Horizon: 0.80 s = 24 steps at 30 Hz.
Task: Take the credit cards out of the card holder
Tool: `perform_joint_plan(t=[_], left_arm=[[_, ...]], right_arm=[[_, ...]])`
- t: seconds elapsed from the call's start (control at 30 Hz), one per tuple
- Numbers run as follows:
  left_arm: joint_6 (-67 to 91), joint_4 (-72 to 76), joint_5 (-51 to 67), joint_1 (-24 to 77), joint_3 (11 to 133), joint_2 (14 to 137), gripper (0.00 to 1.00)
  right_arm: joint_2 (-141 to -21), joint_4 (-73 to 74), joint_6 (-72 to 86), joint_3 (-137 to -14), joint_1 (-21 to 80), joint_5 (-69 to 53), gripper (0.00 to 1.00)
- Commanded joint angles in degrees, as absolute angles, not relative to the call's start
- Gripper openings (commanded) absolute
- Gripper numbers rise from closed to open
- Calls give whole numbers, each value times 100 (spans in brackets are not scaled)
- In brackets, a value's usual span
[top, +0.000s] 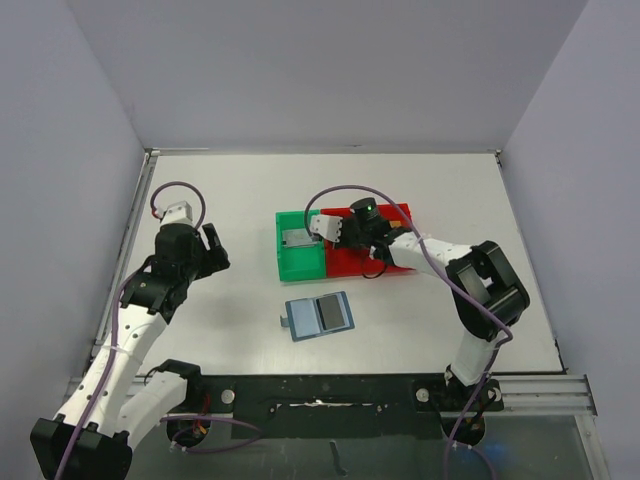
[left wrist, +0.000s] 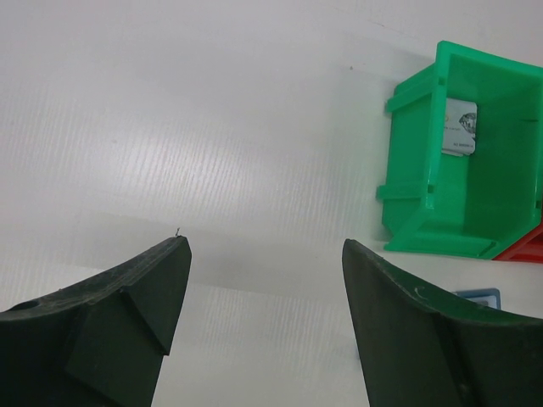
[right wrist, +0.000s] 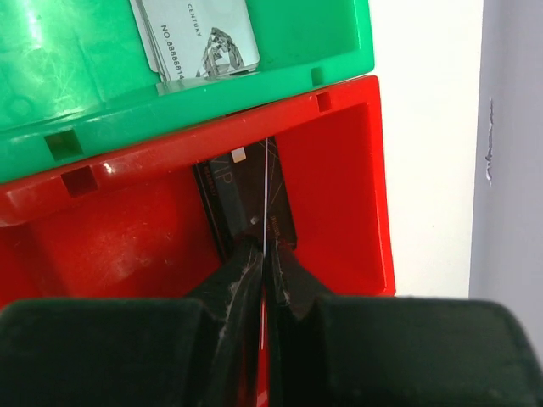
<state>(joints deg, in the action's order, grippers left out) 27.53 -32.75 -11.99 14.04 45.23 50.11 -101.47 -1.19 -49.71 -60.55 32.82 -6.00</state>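
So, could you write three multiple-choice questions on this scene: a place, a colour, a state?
1. Where does the silver card lie?
A) in the green bin
B) in the red bin
C) on the card holder
2. Which colour is the card holder?
A) red
B) blue
C) yellow
3. How is the right tool?
A) wide open
B) shut on a dark card
C) shut on the silver card
Answers: 1 A, it rests on that bin's floor. 2 B, its left open panel is blue. 3 B, it pinches the dark card above the red bin.
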Motion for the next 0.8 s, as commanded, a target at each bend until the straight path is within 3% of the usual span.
perform_joint_plan(t=[0.0, 0.57, 0.77], left_arm=[[2654, -2927, -1172, 1347, 4548, 5000, 72], [2619, -2874, -1013, 1267, 4535, 5126, 72], [2611, -2870, -945, 1221, 4538, 5192, 72]], right_arm=[[-10127, -261, -5489, -6211, 3142, -1034, 0], [-10656, -516, -5761, -6377, 3140, -708, 8], [-10626, -167, -5599, -6545, 3126, -898, 23]])
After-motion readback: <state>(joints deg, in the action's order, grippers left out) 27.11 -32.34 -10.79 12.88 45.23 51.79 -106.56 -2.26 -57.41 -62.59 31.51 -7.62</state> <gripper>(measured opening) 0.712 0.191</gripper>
